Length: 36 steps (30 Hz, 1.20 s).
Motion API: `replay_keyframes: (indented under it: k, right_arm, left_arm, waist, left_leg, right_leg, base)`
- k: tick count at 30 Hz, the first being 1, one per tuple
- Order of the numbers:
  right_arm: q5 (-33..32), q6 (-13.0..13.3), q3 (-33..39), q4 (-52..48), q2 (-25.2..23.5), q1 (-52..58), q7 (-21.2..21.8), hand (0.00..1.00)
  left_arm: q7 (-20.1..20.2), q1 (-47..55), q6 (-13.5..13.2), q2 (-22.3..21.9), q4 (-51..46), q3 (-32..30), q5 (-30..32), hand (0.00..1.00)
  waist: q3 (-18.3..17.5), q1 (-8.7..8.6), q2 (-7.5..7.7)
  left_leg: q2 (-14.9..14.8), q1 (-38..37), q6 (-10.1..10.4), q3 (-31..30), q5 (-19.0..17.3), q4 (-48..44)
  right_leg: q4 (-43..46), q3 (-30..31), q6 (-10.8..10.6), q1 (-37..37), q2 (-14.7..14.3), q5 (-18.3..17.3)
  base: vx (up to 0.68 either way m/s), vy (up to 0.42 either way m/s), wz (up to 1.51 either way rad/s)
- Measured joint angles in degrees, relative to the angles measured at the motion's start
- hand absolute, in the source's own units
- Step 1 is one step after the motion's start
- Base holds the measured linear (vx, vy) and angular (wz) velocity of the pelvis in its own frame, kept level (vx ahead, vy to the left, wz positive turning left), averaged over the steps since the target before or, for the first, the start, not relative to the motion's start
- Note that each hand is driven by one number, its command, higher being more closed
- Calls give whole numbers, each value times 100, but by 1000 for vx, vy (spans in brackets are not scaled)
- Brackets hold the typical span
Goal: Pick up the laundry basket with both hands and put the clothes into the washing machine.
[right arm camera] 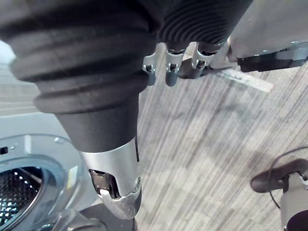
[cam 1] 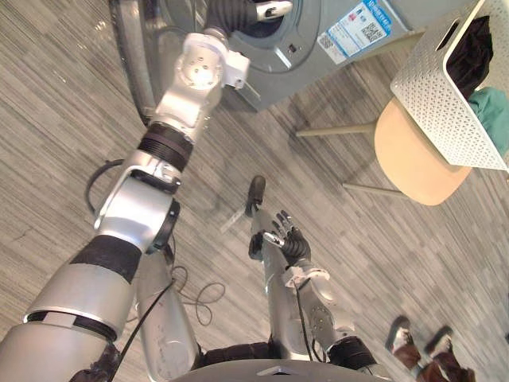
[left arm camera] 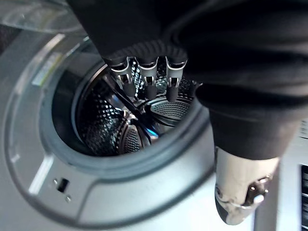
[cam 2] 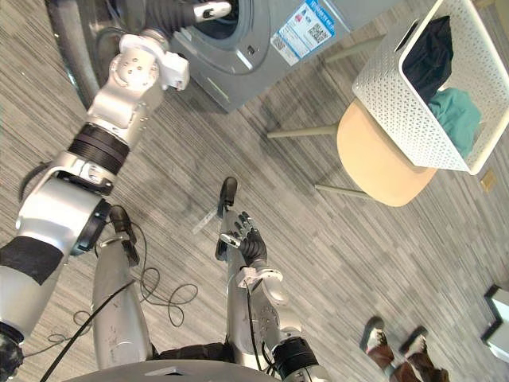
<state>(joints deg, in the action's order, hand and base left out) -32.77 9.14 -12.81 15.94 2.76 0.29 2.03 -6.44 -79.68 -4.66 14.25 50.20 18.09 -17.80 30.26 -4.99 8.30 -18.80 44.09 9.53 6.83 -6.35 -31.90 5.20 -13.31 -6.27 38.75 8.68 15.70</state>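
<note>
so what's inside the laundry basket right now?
A black garment and a teal garment show inside the white laundry basket. Anything under them is hidden by the clothes themselves and by the basket's perforated wall.

- The washing machine carried 1 blue-and-white sticker on its grey front panel, just beside the door opening. It held a square code pattern and several rows of print, all too small to read.
- In the left wrist view, a narrow pale label sat on the machine's front beside the drum opening. Its lines of print were blurred and could not be read.
- Dark printed marks showed on the front panel, cut off and unreadable.
- No word, number or brand could be read on any of these 3.
</note>
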Motion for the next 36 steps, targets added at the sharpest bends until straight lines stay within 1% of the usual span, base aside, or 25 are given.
replay_keyframes:
  k: [2, 4, 9, 12, 15, 18, 21, 25, 30, 33, 35, 36]
  right_arm:
    - [-97, 149, 28, -234, 3, 67, -12, 0]
    - [-100, 203, 24, -319, -3, 122, -13, 0]
    - [-112, 253, 74, -395, 0, 219, -10, 0]
    - [-134, 334, 89, -400, 0, 362, -7, 0]
    - [-164, 356, 165, -398, 10, 546, -8, 0]
    - [-164, 370, 180, -397, 16, 614, -10, 0]
    - [-164, 374, 180, -393, 15, 614, -11, 0]
    - [-160, 376, 183, -367, 13, 614, -116, 0]
    - [-125, 437, 337, -249, 13, 631, -220, 0]
    - [166, 442, 473, -264, 14, 634, -382, 0]
    - [258, 442, 505, -274, 13, 635, -423, 0]
    - [443, 442, 522, -279, 14, 643, -543, 0]
  left_arm:
    - [-87, 4, 0, 215, 16, 2, 193, 0]
    - [-97, 31, 1, 319, 81, 2, 303, 0]
    - [-148, 92, 5, 603, 211, 0, 913, 0]
    - [-328, 201, 47, 776, 228, -34, 1247, 0]
    - [-551, 329, 120, 863, 231, -293, 1464, 0]
    - [-733, 394, 183, 1067, 239, -485, 1460, 0]
    - [-822, 450, 183, 1247, 240, -721, 1446, 0]
    - [-838, 688, 181, 1388, 234, -971, 1338, 0]
    - [-823, 1318, 167, 1383, 106, -1376, 1274, 0]
    - [-815, 1828, 149, 1365, -162, -1446, 1234, 0]
    - [-821, 2259, 130, 1275, -458, -1710, 1233, 0]
    - [-835, 2723, 81, 1135, -761, -1826, 1212, 0]
  waist:
    - [40, 11, 0]
    - [43, 4, -7]
    - [43, 18, -7]
    - [43, 11, -7]
    - [43, 16, -7]
    - [43, 11, -7]
    - [43, 31, -7]
    - [43, 102, -8]
    - [43, 133, -8]
    - [43, 168, -8]
    - [50, 185, -20]
    - [57, 216, -31]
  left_leg:
    - [-19, 114, -3, 112, 4, -12]
    - [-27, 139, -3, 128, 4, -26]
    - [-113, 231, -18, 256, -16, -97]
    - [-235, 269, -26, 300, -104, -125]
    - [-270, 268, -27, 314, -102, -106]
    - [-274, 256, -24, 332, -93, -91]
    - [-272, 245, -19, 355, -66, -85]
    - [-261, 136, -22, 433, -13, -28]
    - [-232, -134, -16, 434, 43, 116]
    - [-230, -273, -17, 452, 40, 112]
    - [-229, -433, -17, 479, 41, 109]
    - [-226, -659, -22, 586, 35, 115]
  right_leg:
    - [23, 13, -11, 152, 10, -11]
    - [48, 14, -27, 183, 5, -36]
    - [208, 50, -4, 344, -1, -129]
    - [209, 40, 15, 347, -75, -142]
    - [210, 32, 17, 348, -97, -142]
    - [210, 37, 17, 349, -98, -141]
    - [212, 41, 17, 345, -92, -141]
    - [227, 65, 17, 292, -76, -142]
    - [366, 27, 54, 104, -48, -282]
    - [595, 43, 58, 67, -7, -410]
    - [669, 67, 50, -42, 2, -454]
    - [807, 134, 51, -148, 8, -555]
  base:
    - [43, 11, -5]
    - [40, 12, -4]
    - [8, 7, -5]
    - [-38, -7, -6]
    - [-11, -1, 0]
    - [0, 0, 0]
    - [0, 0, 0]
    - [-2, 4, 1]
    - [-12, 4, 9]
    - [-11, 3, 3]
    - [0, 0, 0]
    - [22, 13, -6]
